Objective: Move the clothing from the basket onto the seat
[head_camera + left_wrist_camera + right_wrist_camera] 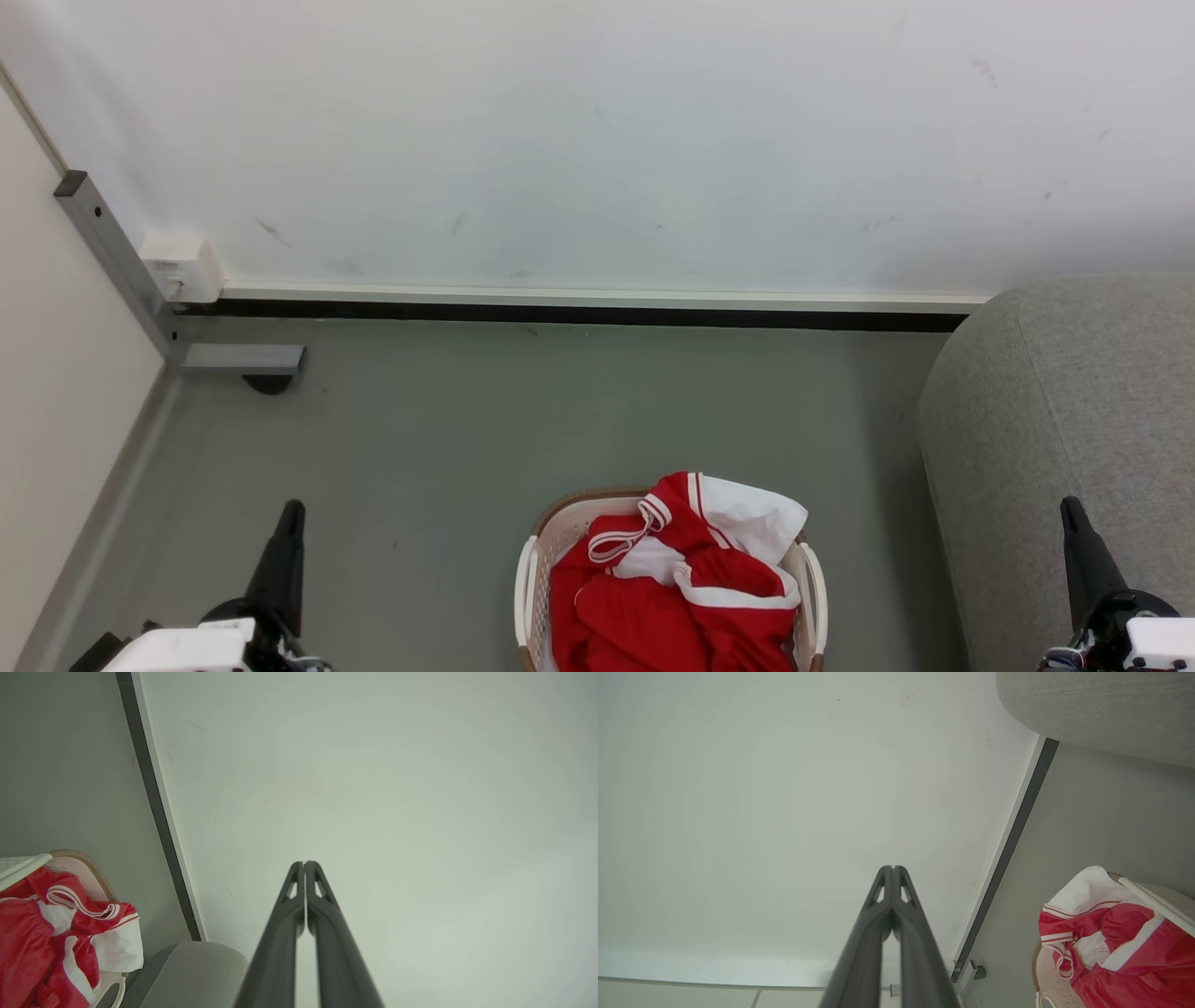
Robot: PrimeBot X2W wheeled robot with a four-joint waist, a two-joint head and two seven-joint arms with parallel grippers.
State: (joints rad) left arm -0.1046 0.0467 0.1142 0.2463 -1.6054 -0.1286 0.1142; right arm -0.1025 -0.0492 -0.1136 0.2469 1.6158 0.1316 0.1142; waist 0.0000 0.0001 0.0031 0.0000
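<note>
Crumpled red clothing (672, 597) in perforated basket (528, 569)

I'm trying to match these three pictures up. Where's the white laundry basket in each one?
Head view: the basket is at the bottom middle.
Left wrist view: it is in the lower left corner.
Right wrist view: it is in the lower right corner.
Shared landmark: the dark skirting strip.

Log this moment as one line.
clothing: piled in basket | seat: right of basket | left gripper: jaws shut, empty | right gripper: jaws shut, empty | transfer: not begun
</note>
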